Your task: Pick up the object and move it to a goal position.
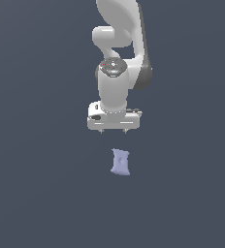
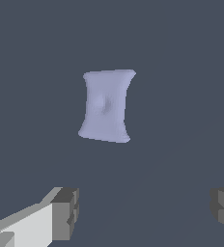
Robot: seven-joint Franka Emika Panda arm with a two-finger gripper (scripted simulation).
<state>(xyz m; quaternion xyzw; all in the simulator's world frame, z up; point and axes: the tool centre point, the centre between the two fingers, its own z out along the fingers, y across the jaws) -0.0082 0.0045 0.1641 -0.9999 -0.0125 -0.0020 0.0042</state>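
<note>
The object [image 1: 120, 162] is a small pale lavender-blue pillow-shaped lump with flared corners. It lies on the dark grey floor, just in front of and below my white gripper [image 1: 113, 131] in the exterior view. The gripper hangs above the floor, apart from the object, with its jaws spread wide and empty. In the wrist view the object [image 2: 106, 106] lies ahead of the gripper [image 2: 145, 207], and a grey fingertip [image 2: 65, 212] shows on each side with nothing between them.
The dark grey floor [image 1: 37, 193] stretches flat all around. The white arm [image 1: 117, 58] rises behind the gripper towards the top of the exterior view. No goal marker shows.
</note>
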